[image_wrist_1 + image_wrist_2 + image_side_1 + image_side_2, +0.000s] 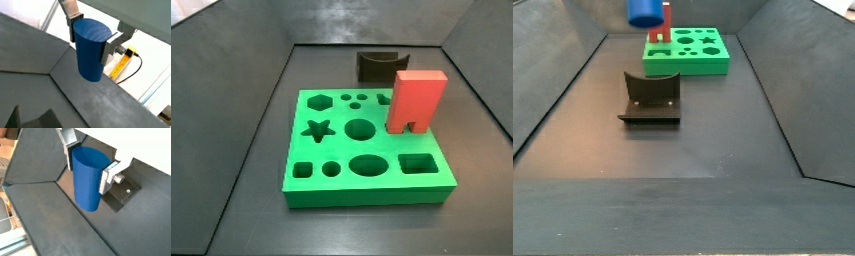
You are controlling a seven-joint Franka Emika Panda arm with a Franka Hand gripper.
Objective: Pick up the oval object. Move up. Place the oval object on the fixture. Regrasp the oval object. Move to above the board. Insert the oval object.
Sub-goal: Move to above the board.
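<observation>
High above the dark surface [700, 150], the pincer [93, 35] is clenched on the oval object [90, 47], a smooth dark-blue peg of oval section. In both wrist views the flat silver fingers [110, 174] press against its opposite sides near the upper end, and the peg hangs roughly upright with its lower end free. In a side view only the bottom of the oval object [643, 12] shows at the upper edge of the frame, clear of everything below; the pincer itself is cut off there. The fixture [649, 99], a dark notched bracket on a base plate, stands on the surface with nothing in its notch, and sits between the near end of the enclosure and the board [687, 52]. In a wrist view the base plate of the fixture [127, 190] lies to the right of the peg. The board [365, 150] is a bright green slab with star, hexagon, round, oval and square cut-outs. A red block [414, 100] stands upright on its right side. Beyond the enclosure wall a yellow part with a black cable [127, 60] is visible.
</observation>
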